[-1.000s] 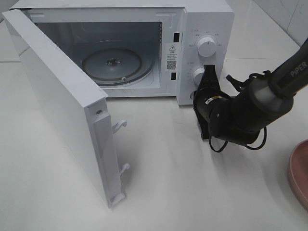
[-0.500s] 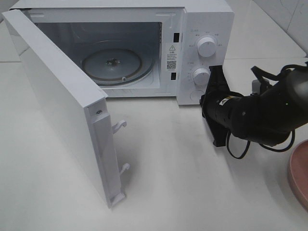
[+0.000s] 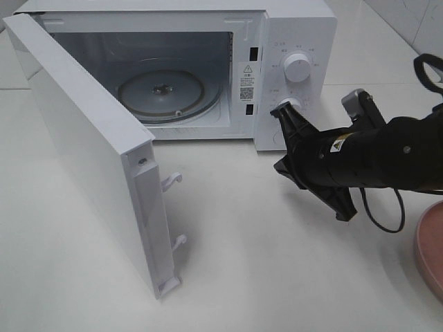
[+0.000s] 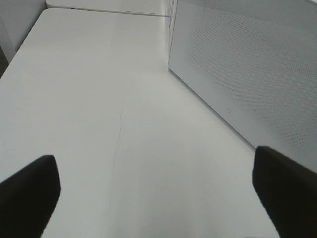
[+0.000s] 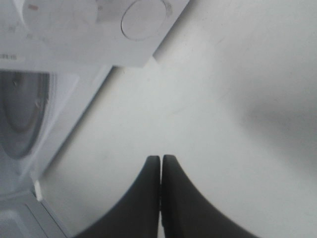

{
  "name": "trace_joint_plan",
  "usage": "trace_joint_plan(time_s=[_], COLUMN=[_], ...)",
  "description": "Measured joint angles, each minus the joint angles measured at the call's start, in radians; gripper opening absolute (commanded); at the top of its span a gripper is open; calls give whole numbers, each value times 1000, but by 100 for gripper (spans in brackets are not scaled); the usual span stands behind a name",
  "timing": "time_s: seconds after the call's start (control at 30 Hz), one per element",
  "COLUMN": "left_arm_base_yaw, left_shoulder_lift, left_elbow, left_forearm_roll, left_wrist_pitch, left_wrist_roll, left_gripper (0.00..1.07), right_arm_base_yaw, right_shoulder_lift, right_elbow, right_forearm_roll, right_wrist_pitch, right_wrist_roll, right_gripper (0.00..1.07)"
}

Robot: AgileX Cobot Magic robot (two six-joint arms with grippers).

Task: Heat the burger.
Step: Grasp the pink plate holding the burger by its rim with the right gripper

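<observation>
The white surface [image 3: 277, 277] carries a white microwave [image 3: 311, 34], its door [image 3: 83, 138] swung open. A pink plate [image 3: 432, 242] lies at the surface's right edge.

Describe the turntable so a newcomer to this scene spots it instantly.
Start at the white microwave, its door swung open. On the cavity floor lies the round glass turntable. Unlike the two white knobs on the outside panel, it is flat, see-through and inside.

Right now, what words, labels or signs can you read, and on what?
No wording is legible.
White sticker on the white microwave's door frame: warning triangle; print and square code too small.
Markings around the upper white round dial: too small.
Small yellow-white label on the black right arm: blurred.
</observation>
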Motion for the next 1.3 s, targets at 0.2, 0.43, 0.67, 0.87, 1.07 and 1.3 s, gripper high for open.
trace_joint_plan(time_s=[0.2, 0.43, 0.67, 0.87, 1.07, 1.3], left_arm_base_yaw=[0, 0, 0, 0, 0, 0], left_shoulder_lift=[0, 0, 0, 0, 0, 0], left_elbow=[0, 0, 0, 0, 0, 0], left_forearm_roll=[0, 0, 0, 0, 0, 0], left_wrist_pitch=[0, 0, 0, 0, 0, 0], left_wrist_roll=[0, 0, 0, 0, 0, 0], left_gripper=[98, 98, 98, 98, 98, 98], right_arm_base_yaw=[0, 0, 0, 0, 0, -37], right_shoulder_lift=[-80, -140, -204, -259, -309, -361], right_elbow=[1, 1, 1, 1, 1, 1], right_forearm_roll=[-13, -16, -23, -49, -148, -223], right_wrist_pitch=[182, 384, 580, 712, 894, 997], right_wrist_roll=[-252, -520, -779, -901, -915, -915], right_gripper=[4, 4, 4, 5, 8, 17])
